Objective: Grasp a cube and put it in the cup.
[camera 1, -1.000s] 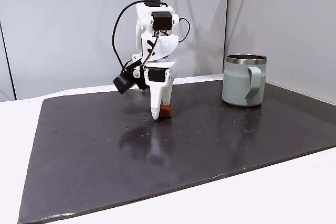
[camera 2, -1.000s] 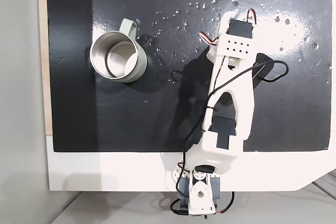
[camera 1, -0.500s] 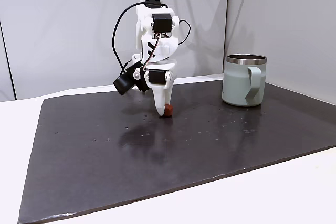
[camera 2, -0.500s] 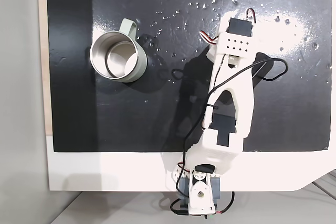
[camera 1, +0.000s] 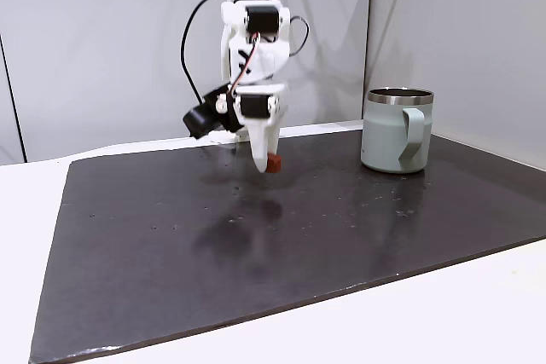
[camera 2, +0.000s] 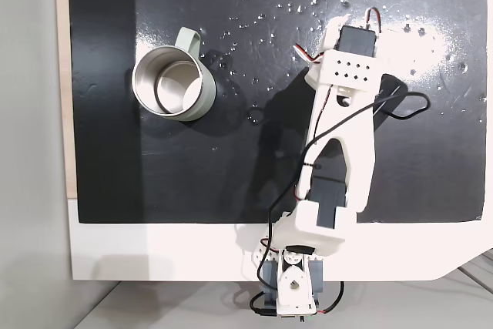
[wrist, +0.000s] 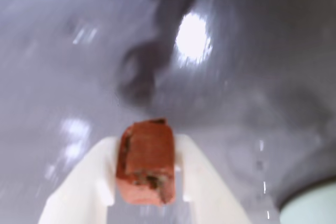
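Wrist view: chipped reddish-brown cube [wrist: 145, 162] between tool [wrist: 144, 179] fingers.

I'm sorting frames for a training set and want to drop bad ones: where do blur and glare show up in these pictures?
Wrist view: the dark mat is smeared and soft, with a bright glare spot; the cube between the gripper fingers is fairly sharp. Side fixed view: sharp except for the slightly blurred arm, with the arm's faint reflection on the glossy mat under the cube. Top-down fixed view: sharp, with a washed-out glare patch on the mat right of the arm.
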